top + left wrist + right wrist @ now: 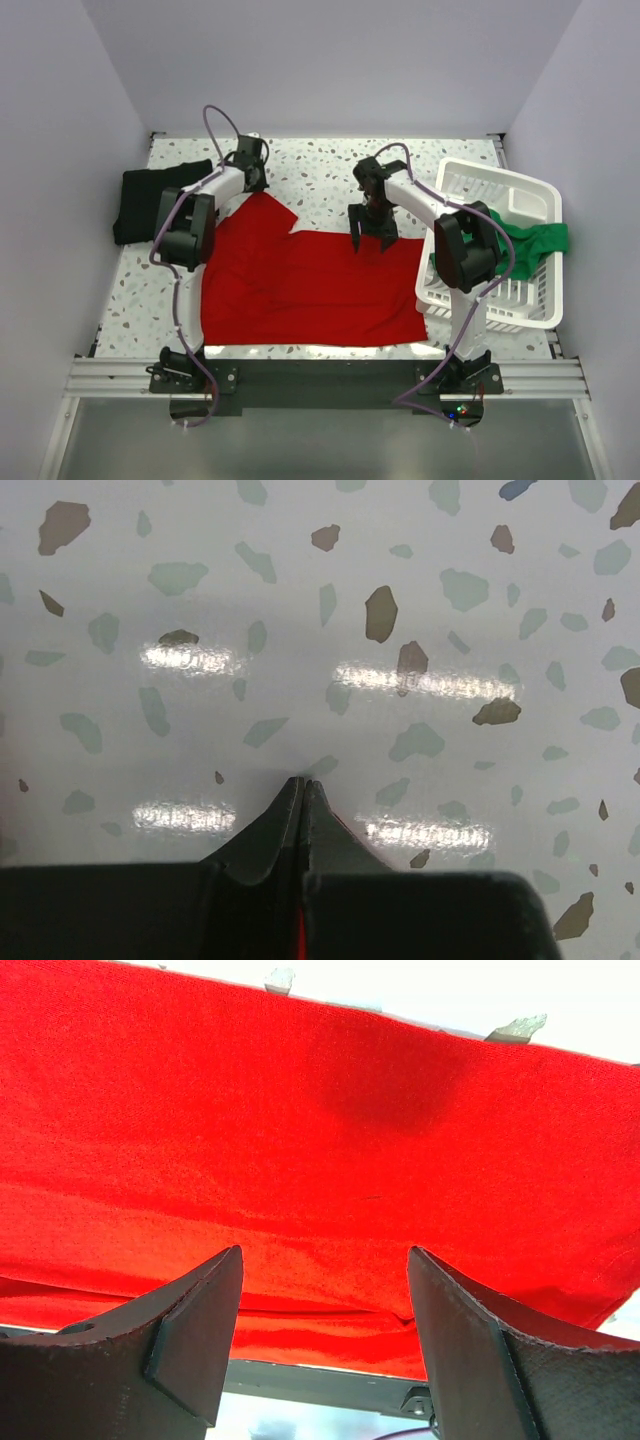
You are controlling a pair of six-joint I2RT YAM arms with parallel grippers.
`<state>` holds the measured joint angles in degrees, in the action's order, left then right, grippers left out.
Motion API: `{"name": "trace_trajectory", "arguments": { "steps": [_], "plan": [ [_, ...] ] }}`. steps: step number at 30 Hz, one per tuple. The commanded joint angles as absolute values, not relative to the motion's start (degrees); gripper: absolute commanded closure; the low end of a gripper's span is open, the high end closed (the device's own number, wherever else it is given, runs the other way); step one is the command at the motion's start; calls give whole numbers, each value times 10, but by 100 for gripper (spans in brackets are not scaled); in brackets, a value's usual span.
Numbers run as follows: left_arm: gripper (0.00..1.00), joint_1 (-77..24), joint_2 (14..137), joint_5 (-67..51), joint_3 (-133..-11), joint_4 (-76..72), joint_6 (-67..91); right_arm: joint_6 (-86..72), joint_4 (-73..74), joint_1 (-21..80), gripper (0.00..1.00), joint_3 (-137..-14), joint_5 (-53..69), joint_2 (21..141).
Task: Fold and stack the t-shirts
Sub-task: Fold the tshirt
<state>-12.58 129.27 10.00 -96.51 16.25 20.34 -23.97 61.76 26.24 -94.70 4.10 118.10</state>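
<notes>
The red t-shirt lies spread flat across the middle of the table, one corner drawn up toward the far left. My left gripper is at that corner, shut, with a thin sliver of red cloth between its fingers; its tips are over bare terrazzo. My right gripper is open over the shirt's far edge, with red cloth filling the space between its fingers. The black t-shirt lies folded at the far left. The green t-shirt hangs over the basket.
A white slatted basket stands at the right edge of the table, close to my right arm. Grey walls enclose the table on three sides. A metal rail runs along the near edge.
</notes>
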Motion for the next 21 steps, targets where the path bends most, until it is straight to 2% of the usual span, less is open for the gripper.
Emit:
{"name": "trace_trajectory", "arguments": {
  "steps": [1,10,21],
  "plan": [
    [100,-102,1260,127,-949,175,193,-243,620,261,30,-951,42,1179],
    [100,-55,1231,123,-935,167,183,-229,607,265,30,-980,47,1235],
    [100,-24,1216,132,-934,170,163,-212,618,284,30,-1074,63,1332]
  ]
}}
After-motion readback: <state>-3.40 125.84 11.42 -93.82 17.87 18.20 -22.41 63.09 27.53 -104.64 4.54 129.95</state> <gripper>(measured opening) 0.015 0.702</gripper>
